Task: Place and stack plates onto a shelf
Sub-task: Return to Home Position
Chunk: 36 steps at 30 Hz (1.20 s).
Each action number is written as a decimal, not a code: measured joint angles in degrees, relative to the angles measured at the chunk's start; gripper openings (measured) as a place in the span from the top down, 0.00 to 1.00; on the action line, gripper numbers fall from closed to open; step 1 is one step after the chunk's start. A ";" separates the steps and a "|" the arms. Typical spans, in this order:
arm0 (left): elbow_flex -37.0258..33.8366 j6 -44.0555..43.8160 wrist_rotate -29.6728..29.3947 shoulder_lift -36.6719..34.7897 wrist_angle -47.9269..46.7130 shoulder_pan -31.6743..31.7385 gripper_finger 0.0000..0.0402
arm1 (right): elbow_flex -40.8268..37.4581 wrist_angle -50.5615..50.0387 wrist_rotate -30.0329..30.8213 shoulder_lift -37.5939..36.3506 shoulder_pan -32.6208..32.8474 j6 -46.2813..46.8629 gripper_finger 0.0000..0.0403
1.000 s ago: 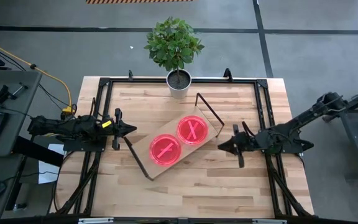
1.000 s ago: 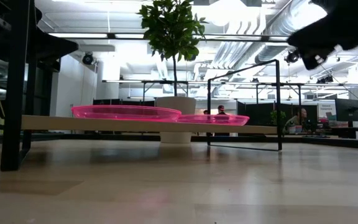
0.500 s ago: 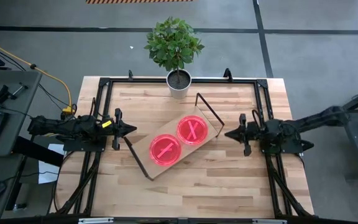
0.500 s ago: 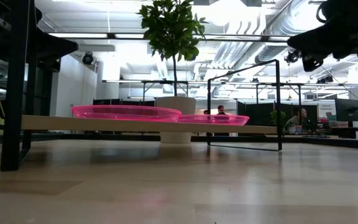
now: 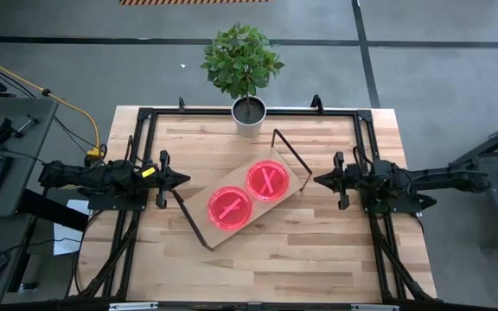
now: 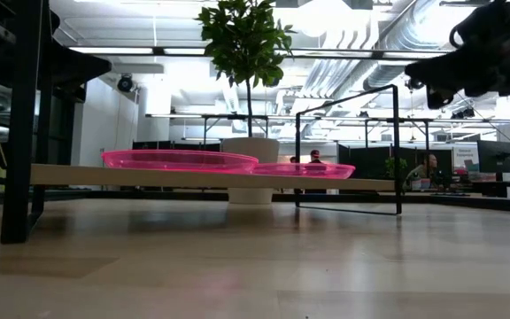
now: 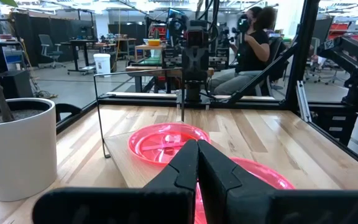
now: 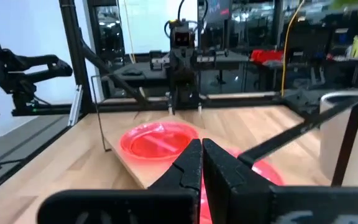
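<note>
The white pot [image 5: 249, 115] at the far edge of the table [image 5: 266, 268] holds one leafy green plant [image 5: 242, 59]. The one shelf [image 5: 290, 192] lies slantwise across the middle of the table, with a black wire leg frame at each end. It bears the plates [image 5: 230, 208], which from above show as two pink rounds side by side, nearly touching. This one is nearer the left arm, and the other [image 5: 269, 180] is nearer the pot. In the low view both rest flat on the board, the near round [image 6: 180, 160] looking wider than the far one [image 6: 304, 169]. I cannot tell how many plates are nested in each.

The left gripper [image 5: 183, 180] hangs over the table's left side, pointing at the shelf and apart from it. Its fingers [image 7: 185, 165] are pressed together with nothing between them. The right gripper [image 5: 316, 181] faces it from the right side, just beyond the shelf's end frame and well above the tabletop in the low view. Its fingers [image 8: 190, 163] are closed to a hairline gap and hold nothing.
</note>
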 joint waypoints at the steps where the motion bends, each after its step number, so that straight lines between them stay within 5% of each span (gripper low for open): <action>1: 0.00 0.00 0.01 -0.02 -0.01 0.00 1.00 | 0.06 -0.75 -0.11 0.00 0.01 0.47 1.00; 9: 0.00 0.00 0.02 -0.02 -0.02 0.00 1.00 | 0.10 -3.98 -3.19 -3.53 -0.71 -0.53 1.00; 18: 0.00 0.00 0.00 -0.02 0.01 -0.02 1.00 | 0.20 -19.16 -3.12 -17.30 -4.47 1.12 1.00; 36: 0.02 0.00 0.02 -0.02 0.00 -0.02 1.00 | 0.10 -18.79 -3.38 -16.79 -2.46 0.97 1.00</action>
